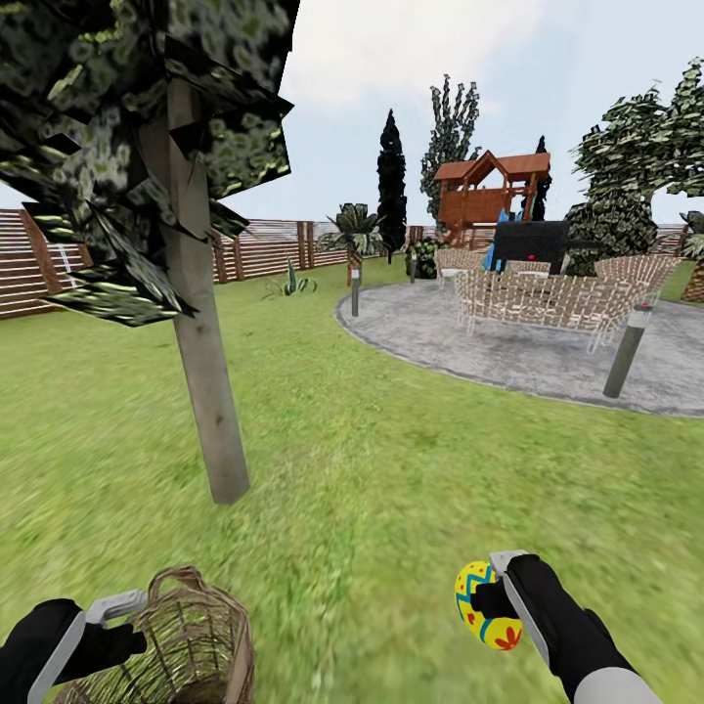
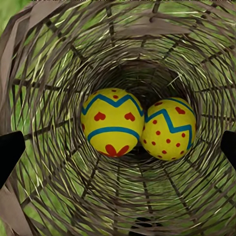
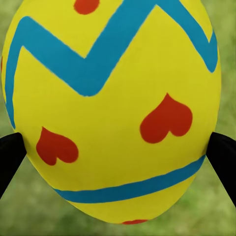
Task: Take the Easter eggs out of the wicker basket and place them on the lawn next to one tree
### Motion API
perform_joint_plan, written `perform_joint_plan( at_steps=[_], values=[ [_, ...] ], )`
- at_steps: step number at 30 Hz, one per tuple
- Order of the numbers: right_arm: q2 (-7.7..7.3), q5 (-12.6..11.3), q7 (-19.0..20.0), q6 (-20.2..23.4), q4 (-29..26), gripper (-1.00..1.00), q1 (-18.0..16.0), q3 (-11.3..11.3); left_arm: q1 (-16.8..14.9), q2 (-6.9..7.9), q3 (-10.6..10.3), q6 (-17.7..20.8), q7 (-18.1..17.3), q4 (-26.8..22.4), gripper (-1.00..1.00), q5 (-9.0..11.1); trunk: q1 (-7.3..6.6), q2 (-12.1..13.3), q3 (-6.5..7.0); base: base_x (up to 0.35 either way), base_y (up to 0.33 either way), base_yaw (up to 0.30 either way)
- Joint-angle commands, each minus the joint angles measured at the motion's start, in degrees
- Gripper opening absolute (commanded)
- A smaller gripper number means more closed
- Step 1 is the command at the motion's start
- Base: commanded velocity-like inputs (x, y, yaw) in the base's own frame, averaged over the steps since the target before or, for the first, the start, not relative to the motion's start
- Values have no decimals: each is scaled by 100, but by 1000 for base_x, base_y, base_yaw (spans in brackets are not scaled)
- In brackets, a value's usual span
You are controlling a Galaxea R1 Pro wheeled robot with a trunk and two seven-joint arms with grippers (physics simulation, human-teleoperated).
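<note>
From the head view, my right gripper (image 1: 492, 598) is clamped on one Easter egg (image 1: 482, 606), carried low over the lawn (image 1: 391, 469) at my right; my left gripper (image 1: 125, 626) sits against the near rim of the wicker basket (image 1: 200, 636), which stands on the grass just in front of me; the tree (image 1: 205, 391) rises close behind the basket, its pale trunk meeting the grass a short way beyond the rim. Both forearms reach forward and low, the right wrist turned so the egg faces inward; the left wrist lies level beside the basket handle. From the left wrist view, two eggs lie touching at the bottom of the weave, the heart-marked egg (image 2: 112, 122) beside the dotted egg (image 2: 168, 129); my left fingertips (image 2: 10, 152) show as dark tips at either edge, spread wide around the basket; whether they grip the wall I cannot tell. From the right wrist view, the held egg (image 3: 115, 110) is pinched between my right fingertips (image 3: 223, 157), with blurred grass behind. Step in hand, by my judgement: first egg extracted, two remaining; the next move calls for carrying this egg toward the trunk base, lowering it to the grass, then releasing.
</note>
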Motion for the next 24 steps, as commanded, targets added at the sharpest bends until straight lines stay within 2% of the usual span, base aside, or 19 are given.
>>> perform_joint_plan(
  at_steps=[1, 6, 24],
  values=[
    [-10, 3, 15, 25, -7, -100, -4, 18, -3, -1, 12, 26, -39, -6, 100, -30, -1, -3, -6, 0, 0, 0],
    [-14, -20, 16, 28, -7, -100, -5, 2, -3, -9, -15, 26, -39, -8, 100, -36, -1, -3, -6, 0, 0, 0],
    [-12, 3, 16, 34, -7, -100, -1, 18, -3, -37, -17, 26, -30, 1, 100, -40, 394, -725, -329, 0, 0, 0]
  ],
)
